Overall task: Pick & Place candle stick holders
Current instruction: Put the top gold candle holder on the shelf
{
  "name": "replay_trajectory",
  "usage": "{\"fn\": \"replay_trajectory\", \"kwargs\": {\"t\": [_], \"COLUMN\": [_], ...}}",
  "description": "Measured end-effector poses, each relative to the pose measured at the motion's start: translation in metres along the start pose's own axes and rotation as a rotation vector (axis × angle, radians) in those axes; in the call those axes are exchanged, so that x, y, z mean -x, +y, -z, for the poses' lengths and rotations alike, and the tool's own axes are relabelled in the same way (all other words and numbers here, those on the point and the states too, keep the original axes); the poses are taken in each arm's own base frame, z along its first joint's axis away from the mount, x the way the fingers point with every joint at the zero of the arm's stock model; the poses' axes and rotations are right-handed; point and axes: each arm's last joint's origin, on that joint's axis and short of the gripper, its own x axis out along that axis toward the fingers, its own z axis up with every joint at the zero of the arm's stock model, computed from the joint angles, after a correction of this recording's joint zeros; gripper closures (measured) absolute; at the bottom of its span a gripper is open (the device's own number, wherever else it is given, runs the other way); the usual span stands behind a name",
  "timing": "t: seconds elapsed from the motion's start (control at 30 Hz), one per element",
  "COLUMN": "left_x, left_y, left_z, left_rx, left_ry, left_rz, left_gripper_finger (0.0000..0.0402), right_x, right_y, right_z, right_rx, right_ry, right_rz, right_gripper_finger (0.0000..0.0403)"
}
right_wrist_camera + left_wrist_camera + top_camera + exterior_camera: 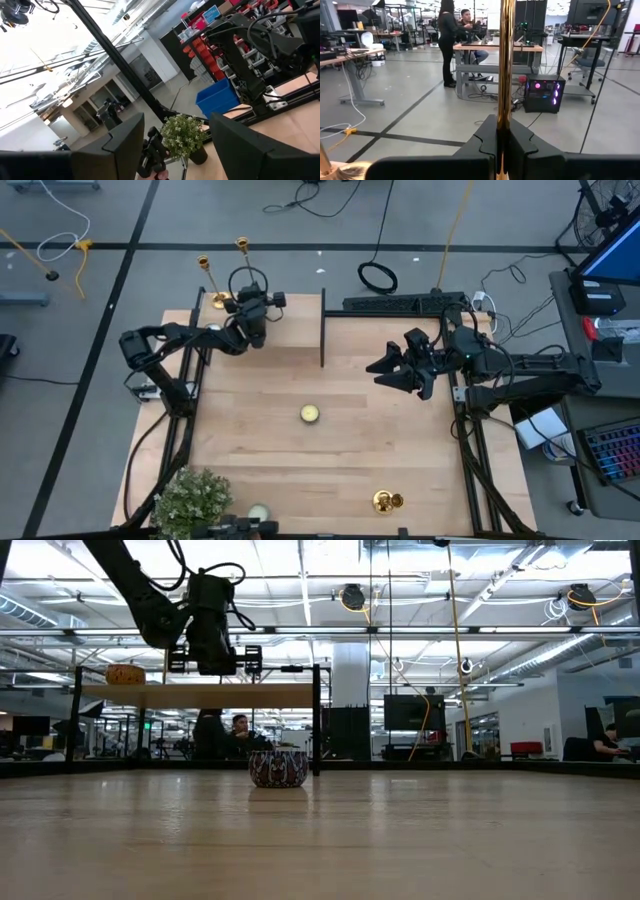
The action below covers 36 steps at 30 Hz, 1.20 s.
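My left gripper [503, 145] is clamped on a candlestick [506, 75] stem at the table's far left corner, above the shelf [200, 695]. I should keep it upright and lower gently before letting go.

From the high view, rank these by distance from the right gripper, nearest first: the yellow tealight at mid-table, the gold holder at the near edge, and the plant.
Measured from the right gripper:
1. Yellow tealight, at mid-table, toward the left arm's side.
2. Gold holder, at the table's near edge, about straight below the gripper in this view.
3. Plant, at the near corner on the left arm's side.
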Motion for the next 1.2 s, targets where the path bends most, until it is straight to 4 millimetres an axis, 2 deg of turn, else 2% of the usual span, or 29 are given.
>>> {"fn": "replay_trajectory", "kwargs": {"t": [0.7,0.9,1.2], "left_x": [0.0006,0.0015,0.0037], "left_y": [-0.0002,-0.0001,-0.0028], "left_z": [0.0025,0.0051,0.0053], "left_rx": [-0.009,-0.031,-0.063], "left_ry": [0.021,0.030,0.035], "left_rz": [0.001,-0.010,0.046], "left_gripper_finger": [0.0390,0.0371,0.0392], "right_x": [0.0000,0.0000,-0.0001], "right_y": [0.0004,0.0006,0.0010], "right_z": [-0.0005,-0.0007,-0.0011], "right_rx": [-0.006,-0.005,-0.003], "right_ry": [-0.006,-0.008,-0.013], "right_rz": [-0.003,-0.005,-0.009], "right_gripper_finger": [0.0181,0.0181,0.0181]}}
